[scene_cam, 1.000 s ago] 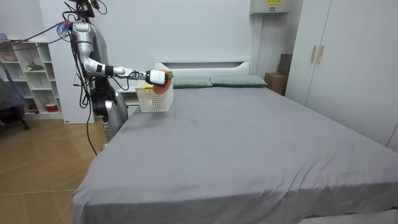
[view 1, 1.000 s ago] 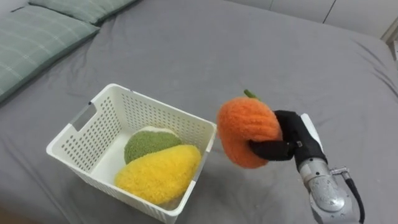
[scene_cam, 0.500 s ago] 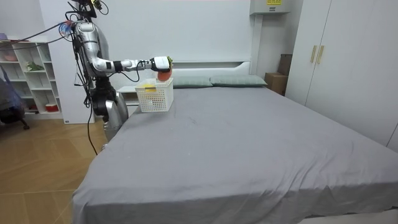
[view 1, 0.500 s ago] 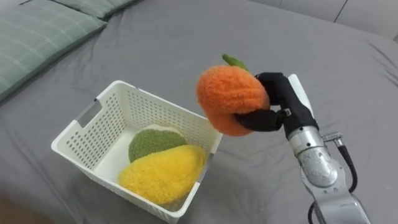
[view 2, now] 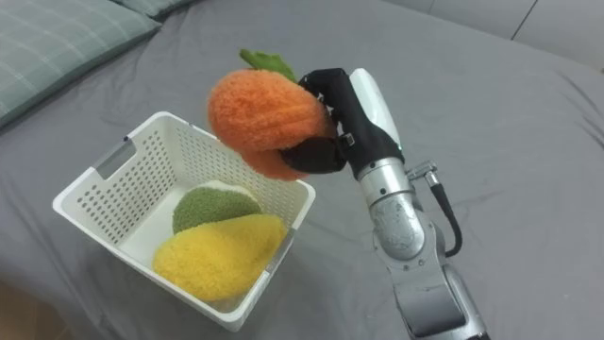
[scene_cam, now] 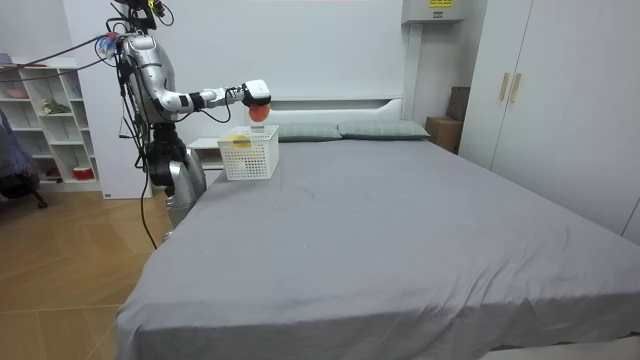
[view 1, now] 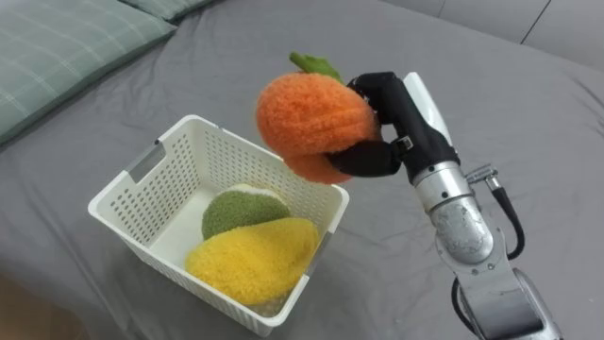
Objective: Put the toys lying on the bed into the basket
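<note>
The orange plush toy (view 1: 311, 118), round with a green leaf (view 1: 316, 64) on top, hangs in the air over the far right rim of the white basket (view 1: 253, 166), partly above its open inside and clear of its wall. The right hand (view 1: 404, 121) holds it from the right side: its dark fingers (view 1: 370, 161) curl under and behind the toy and are clamped on it, with the arm reaching in from the lower right. Below, the perforated basket stands on the bed (view 1: 528, 123) and holds two more soft toys, a green one (view 1: 241, 210) toward the back and a yellow one (view 1: 250, 269) lying in front of it, the two touching. The bed's grey cover is smooth around the basket, and a pale green checked pillow (view 1: 57, 47) lies at the upper left, well apart from it. In the room view the robot stands at the side of the bed near its head, on the room view's left, its right arm stretched out level over the basket, with white shelves (scene_cam: 45, 120) behind it and a wardrobe (scene_cam: 560, 100) at the far right.
</note>
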{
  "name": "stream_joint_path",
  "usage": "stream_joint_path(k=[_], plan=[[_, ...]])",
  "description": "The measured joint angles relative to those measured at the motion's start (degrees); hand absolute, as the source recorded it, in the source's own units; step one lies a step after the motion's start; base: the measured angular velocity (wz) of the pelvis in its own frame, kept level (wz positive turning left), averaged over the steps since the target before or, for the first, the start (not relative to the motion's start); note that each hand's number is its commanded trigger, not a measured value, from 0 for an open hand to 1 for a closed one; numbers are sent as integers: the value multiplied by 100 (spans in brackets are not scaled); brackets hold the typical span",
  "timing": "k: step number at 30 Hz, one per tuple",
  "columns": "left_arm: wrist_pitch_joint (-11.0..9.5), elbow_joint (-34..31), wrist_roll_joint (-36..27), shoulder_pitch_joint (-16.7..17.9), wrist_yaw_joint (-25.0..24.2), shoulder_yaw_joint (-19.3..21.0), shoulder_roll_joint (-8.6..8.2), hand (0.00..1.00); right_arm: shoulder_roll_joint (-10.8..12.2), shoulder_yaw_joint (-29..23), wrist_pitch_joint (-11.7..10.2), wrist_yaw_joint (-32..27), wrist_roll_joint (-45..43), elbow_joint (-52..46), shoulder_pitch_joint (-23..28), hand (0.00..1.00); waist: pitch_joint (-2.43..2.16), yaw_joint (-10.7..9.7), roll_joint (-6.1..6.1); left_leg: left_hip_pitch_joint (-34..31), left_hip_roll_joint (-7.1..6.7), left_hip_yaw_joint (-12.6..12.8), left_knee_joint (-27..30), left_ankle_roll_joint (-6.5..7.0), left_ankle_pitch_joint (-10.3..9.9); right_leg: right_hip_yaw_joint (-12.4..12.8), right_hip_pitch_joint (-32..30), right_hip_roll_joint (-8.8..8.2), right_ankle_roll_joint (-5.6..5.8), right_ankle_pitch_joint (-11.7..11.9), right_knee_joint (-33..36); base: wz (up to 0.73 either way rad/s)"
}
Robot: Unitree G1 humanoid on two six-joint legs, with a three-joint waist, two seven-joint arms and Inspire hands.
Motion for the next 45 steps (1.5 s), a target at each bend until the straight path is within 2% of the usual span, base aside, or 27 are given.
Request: stream_joint_path(k=[1, 2, 3, 4, 7, 9, 11, 15, 18, 23, 45], plan=[[2, 1, 2, -4, 27, -6, 2, 0, 5, 58, 22, 26, 17, 0, 0, 58, -3, 41, -11, 4, -3, -7, -4, 1, 0, -16, 5, -3, 0, 0, -1, 4], [3, 1, 2, -9, 53, -16, 8, 0, 10, 84, 44, 36, 26, 0, -6, 51, -11, 51, -25, 3, -7, -23, -6, 1, 0, -42, 10, -5, 0, 0, -3, 12], [9, 3, 0, -9, 124, -54, 27, 0, 11, 144, 87, 45, 27, 4, -22, 14, -8, 58, -27, 4, -15, -67, -3, 2, 2, -98, 18, -11, 0, 0, -5, 14], [23, 5, 1, -7, 156, -85, 48, 0, 12, 203, 106, 54, 21, 18, -47, 0, -5, 65, -38, 6, -18, -80, -2, 1, 2, -135, 25, -14, 0, 0, -11, 11], [42, 4, 23, -1, 168, -148, 96, 0, 14, 256, 112, 86, 0, 58, -108, 0, 9, 168, -56, 4, -19, -88, 0, 1, 2, -143, 23, -15, 1, 0, -13, 1], [131, -40, 142, -14, 153, -145, 114, 0, 6, 335, 128, 83, -35, 196, -209, 0, 16, 237, -83, -21, -30, -135, 3, 2, 2, -174, 24, -19, 1, 0, -13, 8], [163, -65, 245, -19, 133, -147, 127, 0, -10, 439, 238, 89, -54, 336, -347, 0, 18, 246, -96, -44, -45, -205, 30, 2, 3, -254, 24, -28, 1, 0, -14, 19], [289, -70, 338, -52, 117, -147, 129, 0, -8, 487, 335, 80, -55, 697, -362, 0, 23, 471, -107, -83, -71, -274, 48, 10, 15, -292, 23, -40, 2, 0, -17, 9], [363, -62, 331, -21, 117, -145, 130, 0, -7, 560, 394, 85, -102, 933, -371, 0, 46, 532, -117, -90, -76, -287, 49, 13, 20, -312, 15, -46, 3, 0, -17, 4], [400, -36, 330, 17, 117, -150, 128, 0, -11, 598, 438, 83, -117, 1038, -480, 0, 76, 521, -115, -96, -80, -308, 49, 10, 25, -327, 15, -46, 3, 0, -17, 1], [397, -85, 326, -28, 139, -143, 130, 0, -32, 623, 432, -11, -213, 1270, -500, 0, 52, 468, -124, -86, -81, -306, 119, 12, 37, -312, 57, -43, 4, 0, -13, 0]])
